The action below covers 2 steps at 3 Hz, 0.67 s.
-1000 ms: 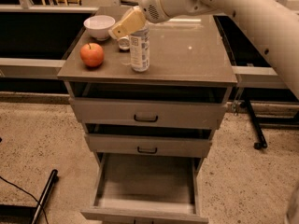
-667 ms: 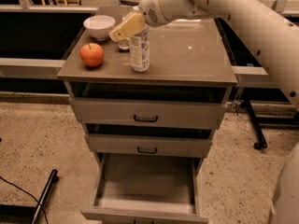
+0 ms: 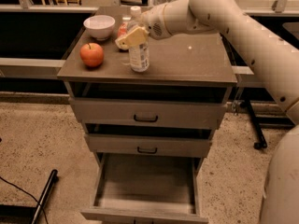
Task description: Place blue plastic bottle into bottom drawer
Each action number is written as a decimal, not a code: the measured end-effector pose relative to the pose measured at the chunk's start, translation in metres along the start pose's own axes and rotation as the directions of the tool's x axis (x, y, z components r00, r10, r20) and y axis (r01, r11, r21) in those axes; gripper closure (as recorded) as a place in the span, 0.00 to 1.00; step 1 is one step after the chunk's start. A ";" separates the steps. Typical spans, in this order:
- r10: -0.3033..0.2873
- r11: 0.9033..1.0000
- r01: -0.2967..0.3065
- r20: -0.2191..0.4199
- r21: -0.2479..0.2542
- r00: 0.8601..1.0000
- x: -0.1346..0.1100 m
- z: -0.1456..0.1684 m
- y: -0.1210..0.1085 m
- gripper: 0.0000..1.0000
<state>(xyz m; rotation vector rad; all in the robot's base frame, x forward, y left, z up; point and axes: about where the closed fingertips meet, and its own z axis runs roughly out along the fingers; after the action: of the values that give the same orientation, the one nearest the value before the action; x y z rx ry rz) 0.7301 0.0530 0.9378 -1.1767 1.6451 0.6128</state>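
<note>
**Foreground.** The bottom drawer [image 3: 145,181] stood pulled out towards the camera, its grey inside bare and open from above. A black bar [image 3: 44,195] and a thin dark cable [image 3: 14,188] lay on the speckled floor to its left, apart from the cabinet. A black wheeled leg [image 3: 257,145] stood on the floor to its right.

**Cabinet front.** Above the open drawer, the middle drawer [image 3: 148,145] and the top drawer [image 3: 145,113] were both pushed in, and each bore a black handle.

**Counter.** The blue plastic bottle [image 3: 139,57] stood upright on the brown counter [image 3: 187,62], left of centre and near the front edge. Its long axis was vertical and its white cap pointed up. A red apple [image 3: 91,54] rested to its left, apart from it. Farther back on the left sat a white bowl [image 3: 99,26], and nothing showed above its rim. A small red-and-white can [image 3: 122,31] stood just behind the bottle, partly hidden.

**Robot.** The gripper [image 3: 132,36] was at the bottle's shoulder, with its pale yellow tip lying across the front of the bottle below the cap. Whether it clasped the bottle or merely lay against it could not be told. The white arm [image 3: 233,22] reached in from the right, over the back of the counter.
</note>
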 end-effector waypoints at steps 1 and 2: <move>0.017 0.998 -0.010 0.103 -0.069 0.995 0.009 -0.002 -0.002 0.48; 0.030 0.988 0.008 0.238 -0.157 0.971 0.015 -0.012 0.005 0.72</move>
<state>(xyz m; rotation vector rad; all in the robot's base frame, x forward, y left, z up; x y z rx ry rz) 0.7201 0.0384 0.9279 -1.1568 1.4191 0.8702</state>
